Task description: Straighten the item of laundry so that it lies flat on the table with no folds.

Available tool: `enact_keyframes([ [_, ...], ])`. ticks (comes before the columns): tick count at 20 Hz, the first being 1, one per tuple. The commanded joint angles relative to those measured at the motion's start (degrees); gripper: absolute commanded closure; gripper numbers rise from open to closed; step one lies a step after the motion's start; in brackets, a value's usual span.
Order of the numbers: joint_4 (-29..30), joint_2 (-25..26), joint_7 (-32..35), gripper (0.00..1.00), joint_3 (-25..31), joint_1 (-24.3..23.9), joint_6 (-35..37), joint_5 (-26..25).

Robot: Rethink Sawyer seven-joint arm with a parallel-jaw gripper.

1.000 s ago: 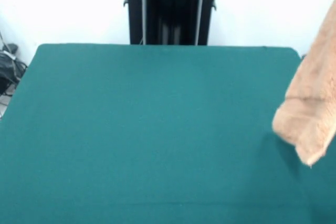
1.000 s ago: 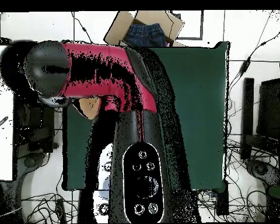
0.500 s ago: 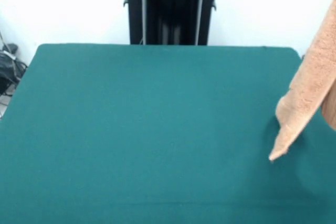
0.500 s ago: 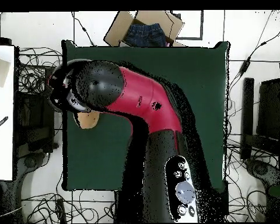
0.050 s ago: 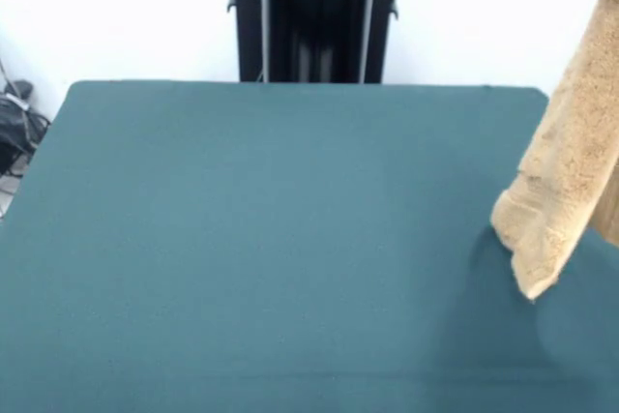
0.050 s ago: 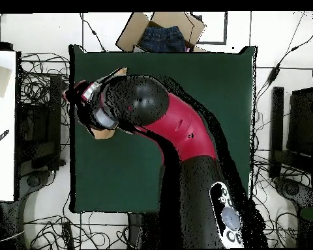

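The towel [image 5: 571,171] hangs in the air at the right edge of the front view, a tan terry strip running from the top right corner down to a bunched, folded lower end that dangles over the right part of the table [image 5: 271,239]. Whether that lowest tip touches the green top or hangs just above it cannot be told; a faint shadow lies on the felt beside it. The cloth is doubled on itself — not flat — and its upper end runs out of the picture, so what holds it is not seen there.

In the overhead view only small tan bits of the towel [image 6: 104,134] show, peeking out from under the head of the red and black arm [image 6: 178,127] near the table's left edge. The arm reaches from the bottom of that view across the green surface and covers the gripper, so whether its fingers are clamped or spread cannot be told.

Beyond the table's far edge in the overhead view lies a cardboard box [image 6: 160,31] with blue denim in it, and cables sprawl over the floor around the table.
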Motion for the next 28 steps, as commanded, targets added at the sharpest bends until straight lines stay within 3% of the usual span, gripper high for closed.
enact_keyframes([
  [1,11.7,-1.3,-17.5,1.00,10.1,-3.9,-4.3,8.4],
  [14,15.8,-1.8,-26.1,1.00,13.6,-7.5,-4.3,16.6],
  [20,16.0,-1.7,-28.6,1.00,13.1,-8.1,-2.2,17.3],
  [24,19.2,-3.0,-34.0,1.00,12.8,-9.7,-1.8,18.4],
  [28,23.4,-3.4,-41.5,1.00,12.7,-12.5,-4.2,16.1],
])
